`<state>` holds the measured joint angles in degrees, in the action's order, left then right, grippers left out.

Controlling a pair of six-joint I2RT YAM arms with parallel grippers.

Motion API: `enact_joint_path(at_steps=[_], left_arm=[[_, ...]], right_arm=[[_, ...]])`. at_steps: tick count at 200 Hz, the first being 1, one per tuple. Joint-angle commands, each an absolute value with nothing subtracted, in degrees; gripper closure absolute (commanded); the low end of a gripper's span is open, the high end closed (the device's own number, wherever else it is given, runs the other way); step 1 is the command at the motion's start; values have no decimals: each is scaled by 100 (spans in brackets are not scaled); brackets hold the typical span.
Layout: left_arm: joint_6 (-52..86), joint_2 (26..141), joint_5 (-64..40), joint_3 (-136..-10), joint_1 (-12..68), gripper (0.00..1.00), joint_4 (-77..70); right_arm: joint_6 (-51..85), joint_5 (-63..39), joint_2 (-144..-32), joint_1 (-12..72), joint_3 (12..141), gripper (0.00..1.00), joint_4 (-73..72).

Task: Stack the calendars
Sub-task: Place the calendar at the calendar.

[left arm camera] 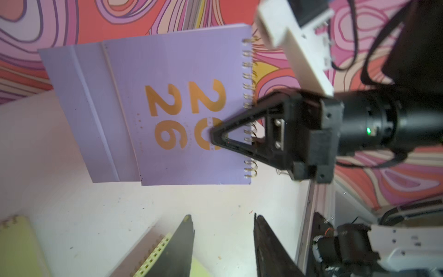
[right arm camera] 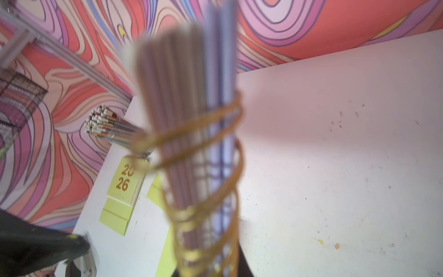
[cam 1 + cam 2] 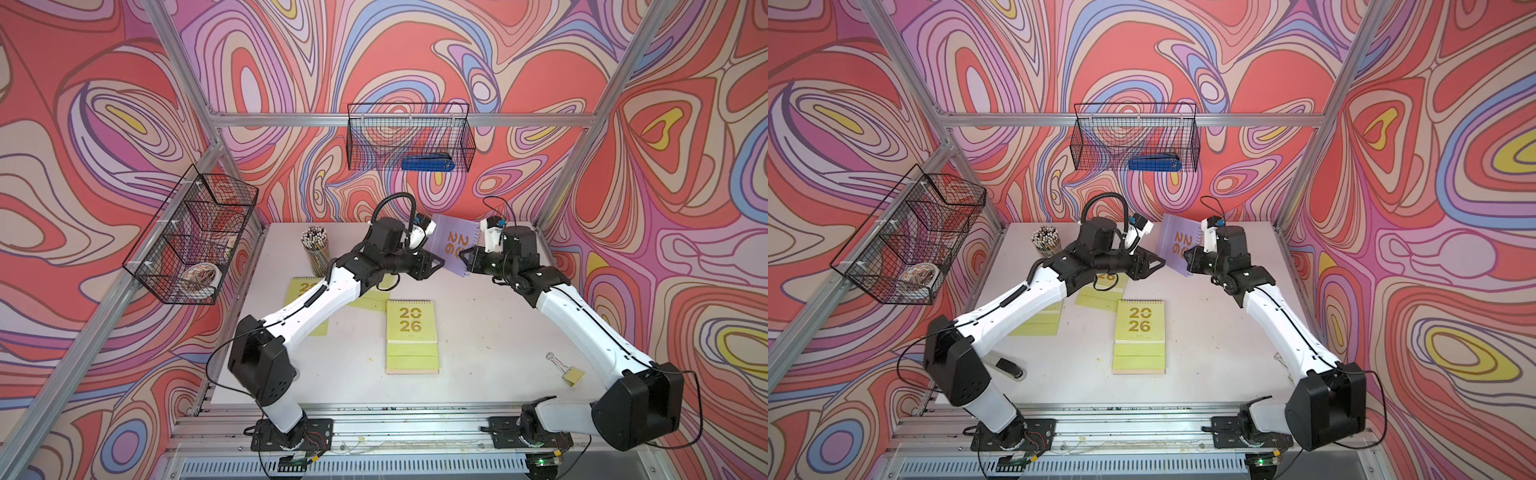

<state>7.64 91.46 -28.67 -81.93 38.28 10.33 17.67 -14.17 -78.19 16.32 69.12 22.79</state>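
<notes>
Top views, both: table (image 3: pixel 498 324) carries a yellow-green calendar (image 3: pixel 411 328) flat at its middle, two more yellow-green ones (image 3: pixel 296 293) toward its left edge under the left arm (image 3: pixel 332 299). Lavender calendar (image 1: pixel 167 108) hangs tilted above the far edge, pinched at its spiral side by the right gripper (image 1: pixel 215 140). Left gripper (image 1: pixel 221 218) nearby, jaws spread, empty. Judgement: light, stiff board, loose leaves; take cover board inside the coil, not wire.
</notes>
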Motion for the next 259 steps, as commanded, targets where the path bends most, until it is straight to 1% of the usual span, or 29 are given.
enact_joint_path(at_steps=[1,27,54,73,106,135,178,229,259], left_arm=[[-1209,8433,-2904,-7527,3765,53,422],[-2082,7965,-3490,-7399,3543,50,1011],[-2505,7708,-4202,-7409,3246,48,1324],[-2797,7621,-4538,-7441,3051,47,1416],[-3589,7794,-4676,-7910,2924,46,2214],[-3645,7952,-4710,-8213,2848,44,2201],[-3645,8218,-4933,-8591,2832,39,2258],[-3937,8518,-5134,-8859,2833,39,2674],[-4092,8696,-5189,-9041,2838,41,2879]], right_arm=[[587,-986,-7944,1947,7277,100,2689],[-362,-832,-7853,2327,7350,100,2802],[-1502,-664,-7569,2728,7175,100,2847],[-1979,-617,-7386,2903,7087,100,2892],[-2309,-574,-7083,3096,6990,100,2830],[-2534,-435,-6961,3340,6943,100,2825],[-2633,-404,-6927,3479,6918,100,2780],[-2800,-337,-6825,3576,6882,100,2761],[-2864,-350,-6785,3629,6873,100,2759]])
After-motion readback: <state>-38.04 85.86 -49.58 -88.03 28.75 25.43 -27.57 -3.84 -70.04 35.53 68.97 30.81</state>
